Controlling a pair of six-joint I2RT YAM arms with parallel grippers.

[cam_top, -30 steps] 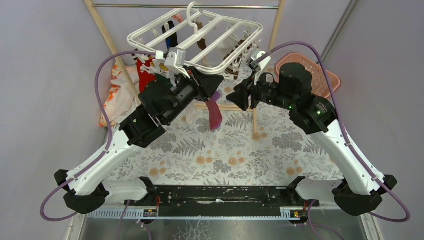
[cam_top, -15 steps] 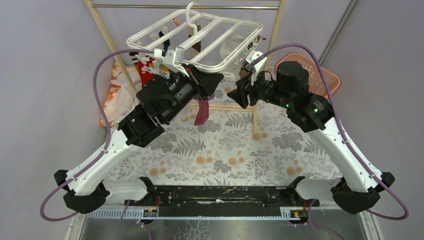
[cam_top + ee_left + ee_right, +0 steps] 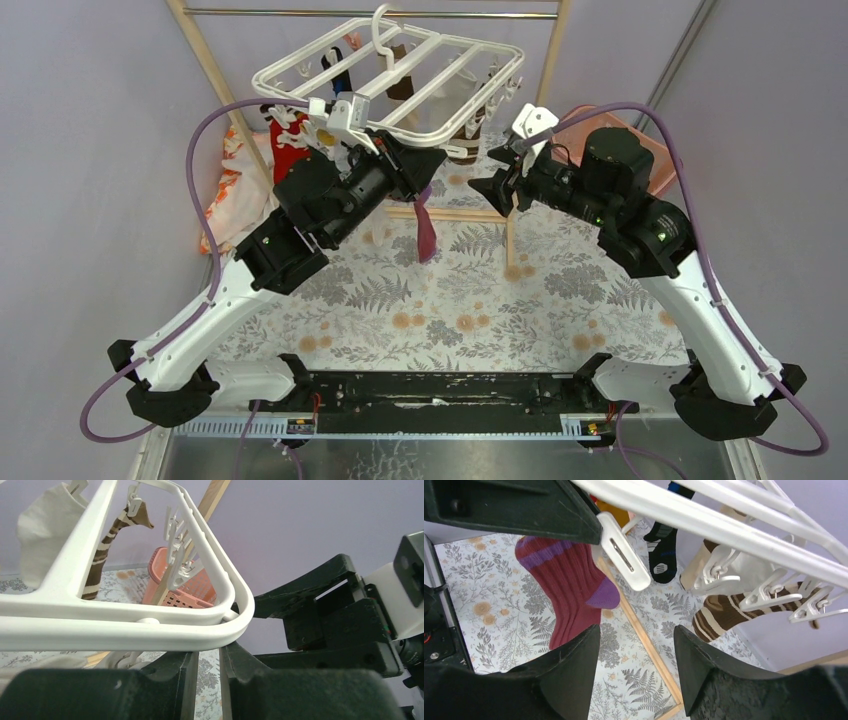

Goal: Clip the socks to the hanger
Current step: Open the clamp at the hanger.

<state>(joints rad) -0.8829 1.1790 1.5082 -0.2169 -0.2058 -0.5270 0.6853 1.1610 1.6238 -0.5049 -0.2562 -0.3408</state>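
The white hanger [image 3: 400,75] hangs from the rod, with a brown-striped sock [image 3: 724,615], a black sock [image 3: 663,555] and a white sock [image 3: 42,525] clipped to it. My left gripper [image 3: 430,165] sits just under the hanger's near corner [image 3: 125,630]. Its jaws are nearly together, and a maroon sock with a purple heel [image 3: 425,228] hangs from the hanger. In the right wrist view the maroon sock [image 3: 569,590] hangs beside an empty white clip [image 3: 624,555]. My right gripper [image 3: 490,190] is open and empty, to the right of the sock and below the hanger; its jaws [image 3: 636,630] stand wide apart.
A wooden rack [image 3: 215,75] with a metal rod carries the hanger; its base bar [image 3: 455,213] lies on the fern-print tablecloth. A pink lattice basket [image 3: 665,160] stands at the back right. An orange-and-white cloth [image 3: 228,185] and a red sock [image 3: 290,150] are at the back left.
My right arm has drawn back to the right, away from the hanger's corner. The hanger has swung slightly and the maroon sock sways under my left gripper, which stays in place.
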